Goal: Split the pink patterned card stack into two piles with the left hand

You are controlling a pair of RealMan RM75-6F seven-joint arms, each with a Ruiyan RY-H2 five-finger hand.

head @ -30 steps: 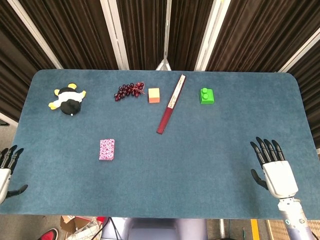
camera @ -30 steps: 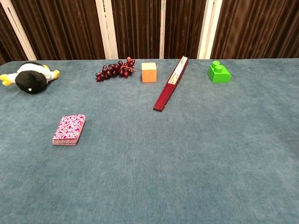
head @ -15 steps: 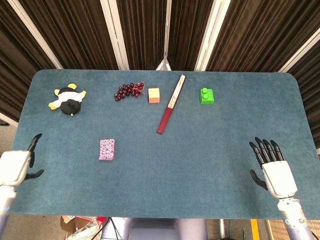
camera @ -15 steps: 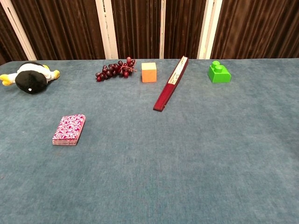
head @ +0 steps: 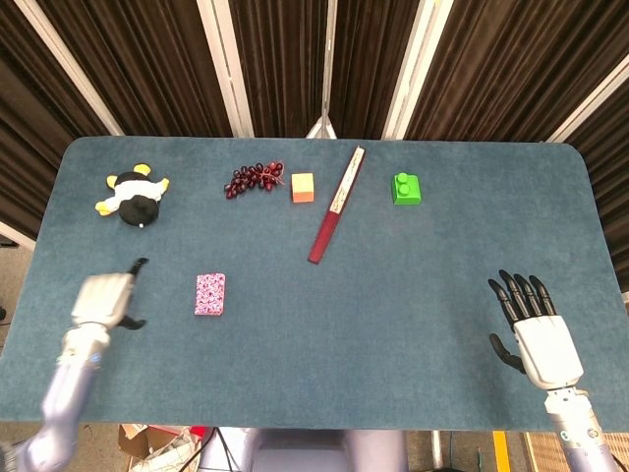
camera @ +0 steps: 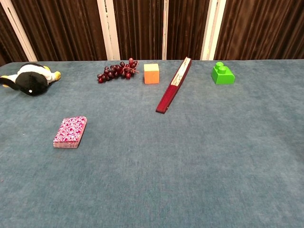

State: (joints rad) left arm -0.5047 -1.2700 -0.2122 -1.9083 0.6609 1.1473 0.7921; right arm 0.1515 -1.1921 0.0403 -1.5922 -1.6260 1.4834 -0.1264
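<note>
Pink patterned card stack (head: 210, 294) lies flat on the blue table (head: 413, 285), left-front part, one neat pile; chest view shows the layered edge of the stack (camera: 70, 131).

Left hand (head: 104, 299) over the table near the stack's left side, not touching it. Fingers (head: 139, 265) point toward the far edge, thumb toward the stack. Somewhat blurred; it holds nothing, fingers loosely extended. Only a black fingertip seen in chest view, at the left edge.

Right hand (head: 536, 330) at the table's right front edge, well apart from the stack, fingers spread, holding nothing.

Along the far side, left to right: penguin plush toy (head: 133, 197), bunch of dark grapes (head: 254, 179), orange cube (head: 303, 187), closed dark-red folding fan (head: 335, 206) lying diagonally, green building block (head: 407, 188).
</note>
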